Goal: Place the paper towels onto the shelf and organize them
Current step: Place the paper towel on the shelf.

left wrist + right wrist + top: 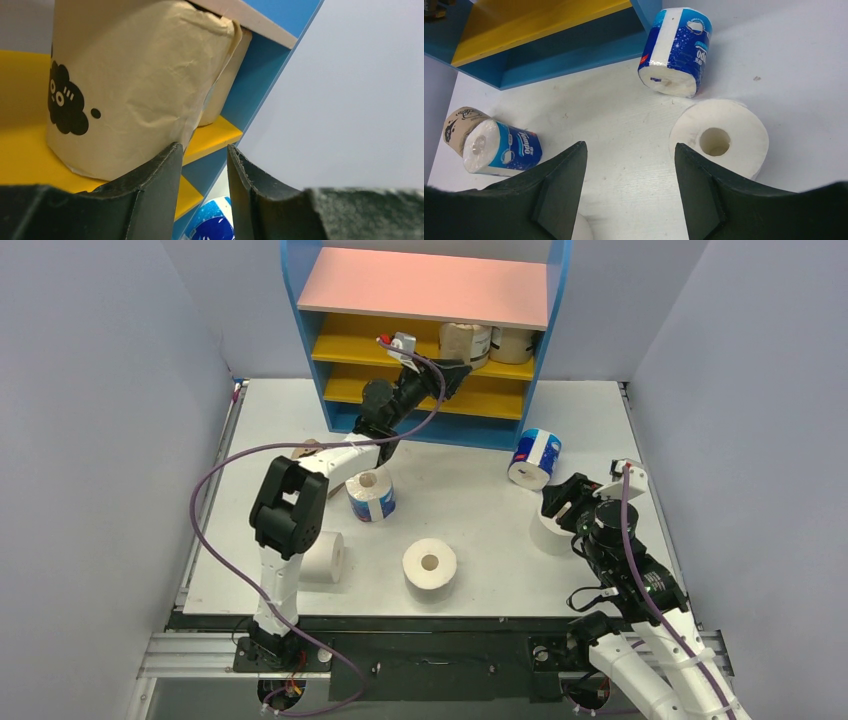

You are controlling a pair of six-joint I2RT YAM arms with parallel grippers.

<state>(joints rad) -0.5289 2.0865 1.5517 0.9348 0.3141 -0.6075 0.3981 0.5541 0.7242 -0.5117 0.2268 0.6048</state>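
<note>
Paper towels (430,565) are light, soft and crushable; squeeze gently across the round body, not the hollow core; the wrapped ones may be slicker. Your left gripper (202,150) is partly open and empty, just beside the tan roll (130,85) on the shelf (420,285); your right gripper (630,150) is spread and empty, near the white roll (719,137) on the bench (624,115).

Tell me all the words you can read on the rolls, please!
"Tempo": on the left blue-and-white roll, right wrist view.
Right blue-and-white roll by the shelf: white print, too blurred to read.
Shelved tan roll: a black cloud face, no words.
Lying tan roll: dark label, too blurred to read.
</note>
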